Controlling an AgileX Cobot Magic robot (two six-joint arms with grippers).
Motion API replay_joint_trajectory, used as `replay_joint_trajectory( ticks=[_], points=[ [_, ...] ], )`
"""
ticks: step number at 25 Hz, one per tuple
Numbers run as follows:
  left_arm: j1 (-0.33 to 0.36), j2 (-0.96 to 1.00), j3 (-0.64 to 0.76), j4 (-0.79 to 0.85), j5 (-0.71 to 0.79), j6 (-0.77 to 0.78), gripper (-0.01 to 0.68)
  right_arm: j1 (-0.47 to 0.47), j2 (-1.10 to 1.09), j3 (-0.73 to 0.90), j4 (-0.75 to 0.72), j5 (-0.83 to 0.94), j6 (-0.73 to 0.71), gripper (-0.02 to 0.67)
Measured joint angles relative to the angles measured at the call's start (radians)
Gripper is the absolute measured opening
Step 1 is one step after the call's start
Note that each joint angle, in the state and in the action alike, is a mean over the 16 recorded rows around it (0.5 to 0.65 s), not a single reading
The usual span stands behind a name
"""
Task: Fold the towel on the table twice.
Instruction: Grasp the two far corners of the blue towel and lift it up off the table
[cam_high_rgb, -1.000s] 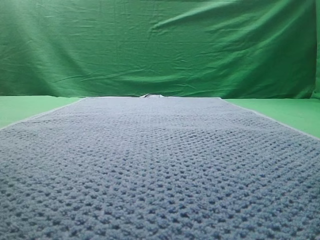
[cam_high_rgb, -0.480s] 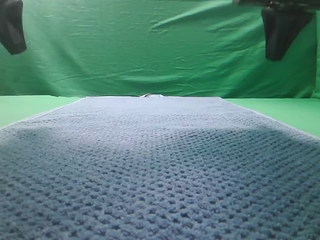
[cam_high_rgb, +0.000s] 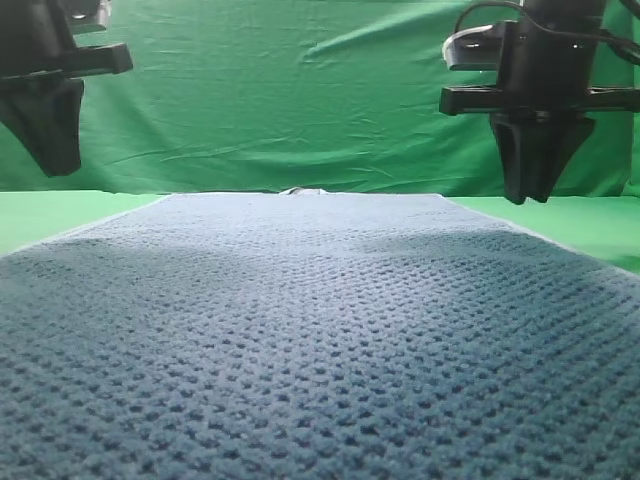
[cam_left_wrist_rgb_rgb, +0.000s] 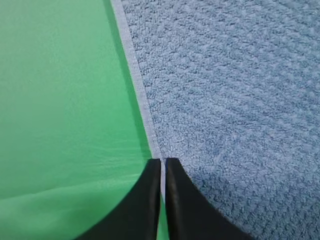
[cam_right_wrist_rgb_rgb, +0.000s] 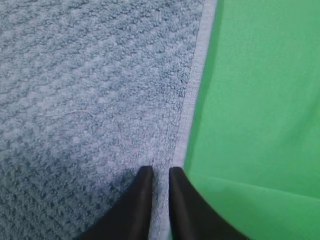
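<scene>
A blue-grey waffle-weave towel (cam_high_rgb: 320, 330) lies flat on the green table (cam_high_rgb: 40, 215), a small white tag (cam_high_rgb: 303, 191) at its far edge too small to read. The left gripper (cam_left_wrist_rgb_rgb: 163, 161) hangs above the towel's pale left edging (cam_left_wrist_rgb_rgb: 137, 75), its fingers (cam_left_wrist_rgb_rgb: 150, 200) a slit apart, holding nothing. The right gripper (cam_right_wrist_rgb_rgb: 160, 170) hangs above the right edging (cam_right_wrist_rgb_rgb: 195, 75), its fingers (cam_right_wrist_rgb_rgb: 137, 205) narrowly parted, also empty. A wrinkled green backdrop (cam_high_rgb: 300, 90) stands behind.
</scene>
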Motion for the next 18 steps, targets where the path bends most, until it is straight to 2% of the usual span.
replay_joint_trajectory(
  ticks=[8,11,14,18],
  points=[
    [0.0,0.043,-0.003,-0.01,0.006,-0.076,0.457,0.0,0.032,-0.007,0.012,-0.036,0.001,0.493],
    [0.0,0.061,-0.003,-0.013,0.01,-0.101,0.567,0.0,0.041,-0.008,0.017,-0.051,0.001,0.585],
    [0.0,0.082,-0.005,-0.013,0.014,-0.119,0.63,0.0,0.054,-0.008,0.021,-0.063,0.001,0.636],
    [-0.001,0.112,-0.008,-0.007,0.02,-0.127,0.641,0.0,0.075,-0.008,0.025,-0.082,-0.001,0.645]
  ],
)
